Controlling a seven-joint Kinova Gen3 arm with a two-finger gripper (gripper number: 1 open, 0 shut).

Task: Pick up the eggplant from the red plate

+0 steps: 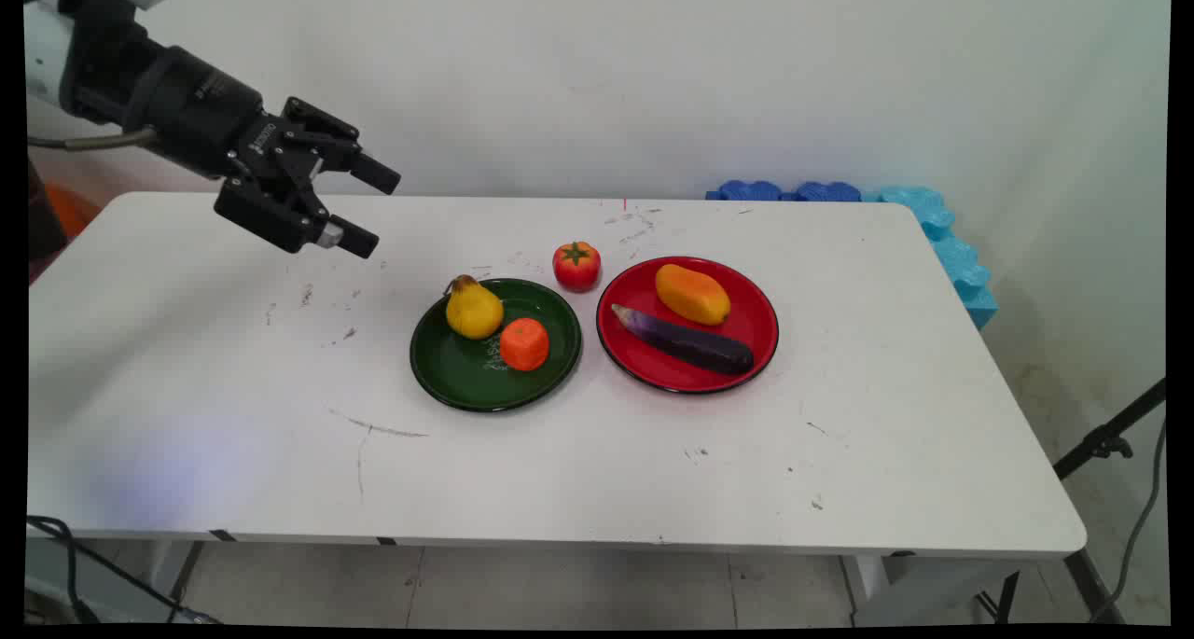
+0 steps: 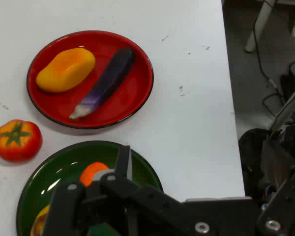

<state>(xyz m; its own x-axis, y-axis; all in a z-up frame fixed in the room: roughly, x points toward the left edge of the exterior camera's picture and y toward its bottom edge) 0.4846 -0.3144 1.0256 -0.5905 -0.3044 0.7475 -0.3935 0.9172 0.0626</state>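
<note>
Right of the claw (empty, parted) lies the pear.

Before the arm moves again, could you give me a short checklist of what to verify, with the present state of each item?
1. Gripper open and holding nothing: ok, the two fingers stand apart in the main view with nothing between them.
2. Gripper clear of the table: ok, it hangs above the far left part, touching nothing.
3. Green plate contents: ok, a yellow pear and an orange fruit lie on it.
4. Red plate contents: ok, a mango and an eggplant lie on it, apart from each other.
5. Tomato off the plates: ok, it stands on the table behind the gap between the plates.
6. Pear touching the orange fruit: cannot tell.
</note>
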